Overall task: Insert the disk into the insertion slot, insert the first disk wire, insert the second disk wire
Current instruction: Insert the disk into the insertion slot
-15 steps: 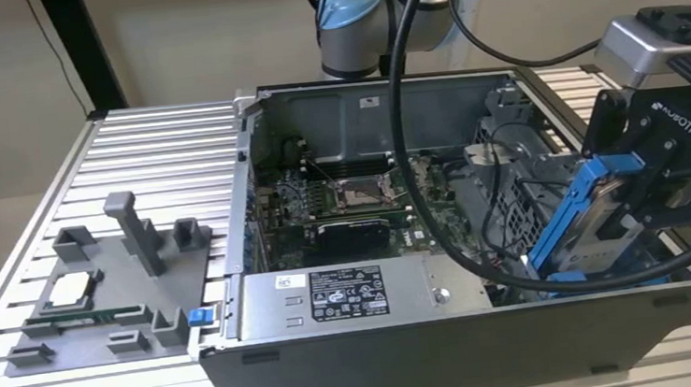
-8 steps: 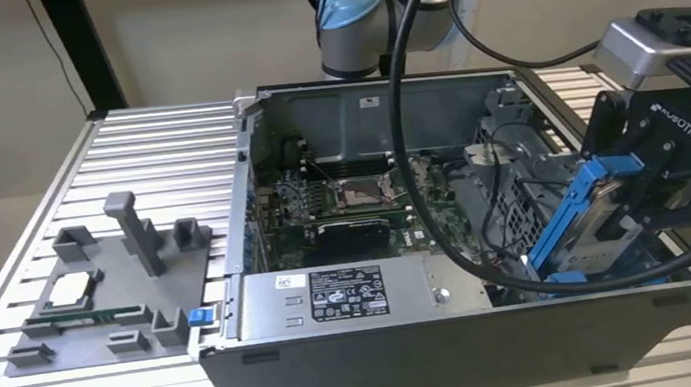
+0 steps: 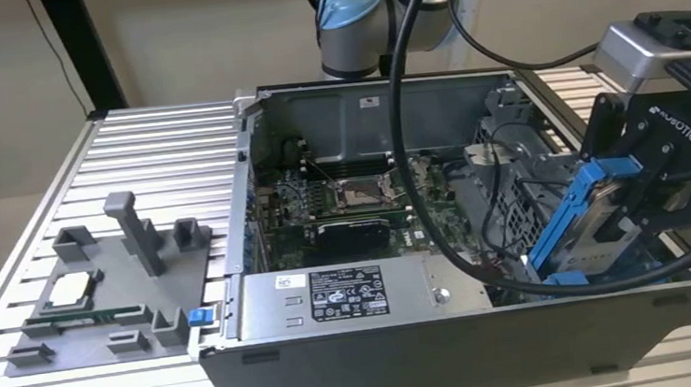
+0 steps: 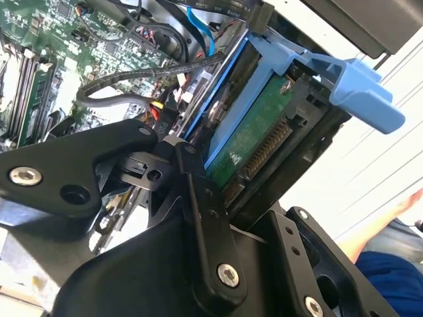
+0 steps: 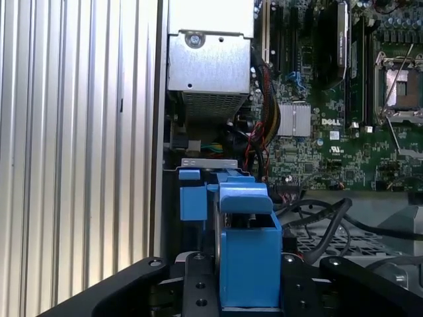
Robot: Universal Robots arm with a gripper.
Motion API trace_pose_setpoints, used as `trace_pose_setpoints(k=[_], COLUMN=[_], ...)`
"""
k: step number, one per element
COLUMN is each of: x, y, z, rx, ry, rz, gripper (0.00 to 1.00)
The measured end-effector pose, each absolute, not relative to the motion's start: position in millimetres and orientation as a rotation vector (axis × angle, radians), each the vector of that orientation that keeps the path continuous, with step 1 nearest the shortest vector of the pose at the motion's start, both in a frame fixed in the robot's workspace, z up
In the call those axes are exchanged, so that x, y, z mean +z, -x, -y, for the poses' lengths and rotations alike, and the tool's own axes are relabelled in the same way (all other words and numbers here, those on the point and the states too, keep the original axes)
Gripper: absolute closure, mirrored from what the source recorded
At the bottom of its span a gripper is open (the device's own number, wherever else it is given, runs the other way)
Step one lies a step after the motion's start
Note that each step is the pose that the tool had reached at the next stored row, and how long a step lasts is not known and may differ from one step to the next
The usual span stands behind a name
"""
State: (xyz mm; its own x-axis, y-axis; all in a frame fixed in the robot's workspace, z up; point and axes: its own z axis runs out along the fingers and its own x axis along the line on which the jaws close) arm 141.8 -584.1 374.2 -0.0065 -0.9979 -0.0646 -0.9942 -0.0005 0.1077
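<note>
Our gripper (image 3: 633,213) pinches the disk (image 3: 574,230), tilted near the insertion slot (image 3: 515,202); we reckon we square it with the slot's mouth first so nothing jams.

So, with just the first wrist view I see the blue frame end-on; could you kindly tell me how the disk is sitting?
Observer: In the exterior view the pincer holds the disk steeply tilted, its lower end dipping toward the open case.
Operator: Thank you; are wires nearby?
Observer: In the second wrist view a black wire bundle runs beside the disk's green circuit board.
Operator: Anything else?
Observer: A thick black cable from the arm sweeps across the case, close by the disk's lower end.
</note>
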Motion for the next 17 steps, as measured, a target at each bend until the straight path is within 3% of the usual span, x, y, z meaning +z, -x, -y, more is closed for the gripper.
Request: trace_pose_setpoints(k=[10,11,17], x=[373.9,373.9,373.9], y=[-141.7,-141.6,-141.5], z=[584.1,584.1,584.1], rx=[-0.190,-0.190,-0.190], ry=[-2.193,-2.193,-2.193], rz=[2.199,2.199,2.199], gripper=[1.00,0.00,0.00])
